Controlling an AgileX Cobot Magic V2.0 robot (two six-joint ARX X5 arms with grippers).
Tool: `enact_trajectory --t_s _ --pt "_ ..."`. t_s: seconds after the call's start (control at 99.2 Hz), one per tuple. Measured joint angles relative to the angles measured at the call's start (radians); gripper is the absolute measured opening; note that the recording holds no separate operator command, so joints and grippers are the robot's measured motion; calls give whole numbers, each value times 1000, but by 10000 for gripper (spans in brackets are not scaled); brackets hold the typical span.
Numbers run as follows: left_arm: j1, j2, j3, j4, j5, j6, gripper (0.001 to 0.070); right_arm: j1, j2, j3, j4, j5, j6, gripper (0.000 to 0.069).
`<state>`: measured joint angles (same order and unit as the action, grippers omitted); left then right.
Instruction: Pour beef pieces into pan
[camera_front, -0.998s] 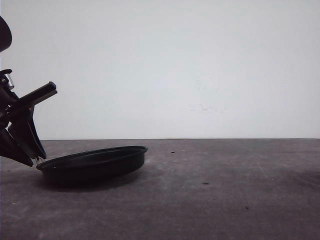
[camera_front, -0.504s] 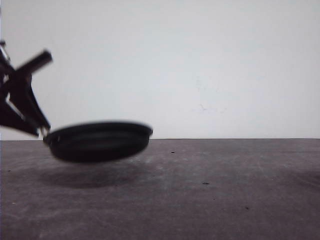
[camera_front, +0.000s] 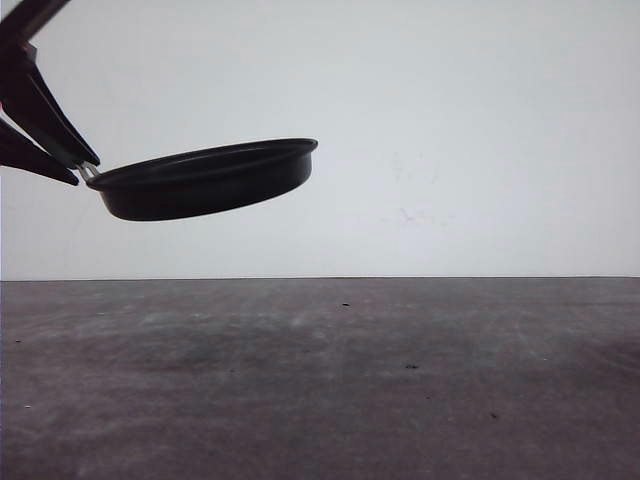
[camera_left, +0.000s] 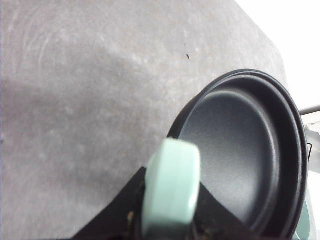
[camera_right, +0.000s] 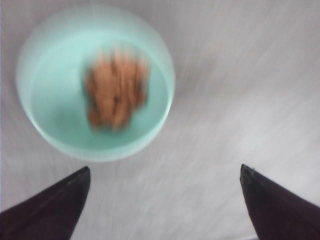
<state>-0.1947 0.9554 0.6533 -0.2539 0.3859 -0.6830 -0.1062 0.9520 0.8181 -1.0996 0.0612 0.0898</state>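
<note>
- Table (camera_front: 400, 380): grey and scuffed. One second ago the pan rested on it with its near edge tipped up; half a second ago the pan hung just above it; the pan is now well clear, with no contact.
- Pan (camera_front: 205, 180): black and shallow, raised to about 10 o'clock in the front view against the pale wall, rim slightly higher on the far side from the grip. The left wrist view shows a bare interior (camera_left: 245, 150) with nothing in it.
- Bowl (camera_right: 45, 130): mint-coloured, on the table under the right arm, at about 10 o'clock in the right wrist view. The picture is motion-blurred.
- Left gripper (camera_front: 60, 160): pinching the pan's handle. The mint-green handle (camera_left: 170, 190) sits clamped between the dark fingers in the left wrist view.
- Right gripper (camera_right: 165, 200): spread wide, holding nothing, both finger tips near the bowl but apart from it.
- Beef pieces (camera_right: 115, 90): an orange-brown heap inside the bowl, none in the pan.
- Assessment: the lift puts the pan in the left arm's control and frees it to be positioned. Pouring has not begun. The bowl is not yet grasped, so the right arm probably needs to close on its rim before the beef can be tipped over the pan.
</note>
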Motion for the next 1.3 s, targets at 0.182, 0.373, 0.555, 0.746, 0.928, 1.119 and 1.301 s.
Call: enact_trajectory --t_s 0.182,0.373,0.555,0.746,0.928,1.119,1.301 --pt "0 -32 0 -10 7 2 52 -7 10 -56 67 -10 10 514" --pt "0 -33 0 -11 7 2 52 -32 10 -56 133 -10 24 352" --pt "0 -33 0 -11 7 3 52 -45 63 -56 174 -13 41 325" --pt "0 -33 0 -11 7 9 52 -46 172 -56 216 -31 48 325" --pt "0 -33 0 -11 7 10 52 -46 220 -56 246 -42 50 307" --pt "0 -33 0 -11 6 10 52 -46 266 -56 268 -42 50 205" --pt "0 -33 0 -11 6 10 52 -46 322 -56 283 -42 49 197"
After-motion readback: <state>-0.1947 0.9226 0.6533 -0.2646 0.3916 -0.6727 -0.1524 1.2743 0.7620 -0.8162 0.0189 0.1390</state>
